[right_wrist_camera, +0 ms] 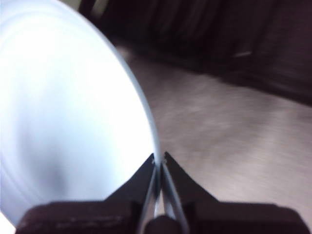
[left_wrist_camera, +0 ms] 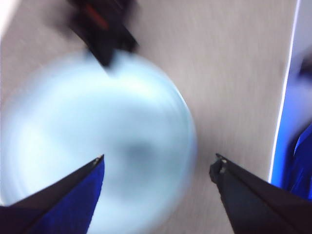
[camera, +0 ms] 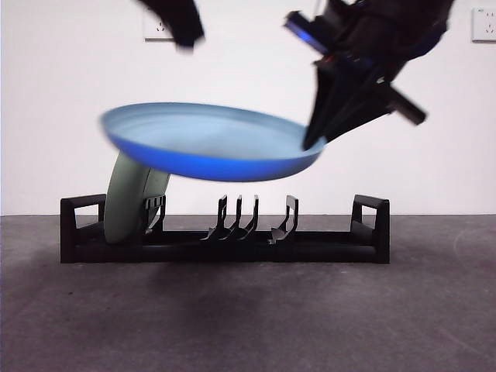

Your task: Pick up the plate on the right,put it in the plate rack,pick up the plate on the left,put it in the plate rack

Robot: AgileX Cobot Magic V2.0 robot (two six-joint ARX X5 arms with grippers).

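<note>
Blue plate (camera: 209,143) hung in the air, nearly flat, over the plate rack (camera: 225,232) | right gripper (camera: 314,142) clamped on its rim, jaws pinched tight | left gripper (left_wrist_camera: 158,163) hovered above, jaws spread, holding nothing | grey-green plate (camera: 128,198) stood in the rack's left end | white wall (camera: 248,93) behind.

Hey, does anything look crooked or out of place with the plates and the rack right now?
Nothing is damaged or spilled. The blue plate hangs tilted in the air above the plate rack, pinched at its rim by the right tool. A pale green plate leans in the rack's end slot.
</note>
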